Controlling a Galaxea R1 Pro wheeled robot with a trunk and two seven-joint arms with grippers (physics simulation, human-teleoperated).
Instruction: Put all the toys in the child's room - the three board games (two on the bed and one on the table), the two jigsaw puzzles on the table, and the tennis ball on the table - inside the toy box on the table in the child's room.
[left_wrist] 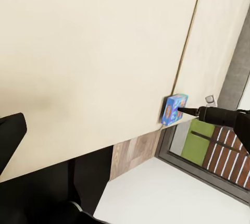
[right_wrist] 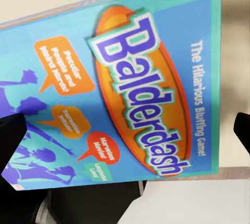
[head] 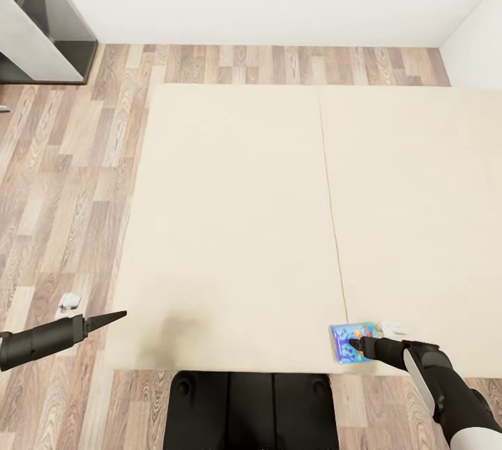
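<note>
A small blue board game (head: 346,342) with "Balderdash" lettering lies flat on the beige bed (head: 237,213), at its near edge. My right gripper (head: 355,346) hovers just over the box's near side. In the right wrist view the box lid (right_wrist: 130,88) spans the picture, with one dark fingertip (right_wrist: 10,140) at each edge, spread open and not clamping it. My left gripper (head: 118,315) hangs over the bed's near left corner, away from the box, with nothing in it. The left wrist view shows the same box (left_wrist: 173,108) with the right gripper's tip (left_wrist: 183,111) at it.
A small white object (head: 392,328) lies on the bed beside the box, and another (head: 70,301) sits on the wood floor left of the bed. A dark grey shelf unit (head: 42,24) stands at the far left. My black base (head: 251,408) is against the bed's near edge.
</note>
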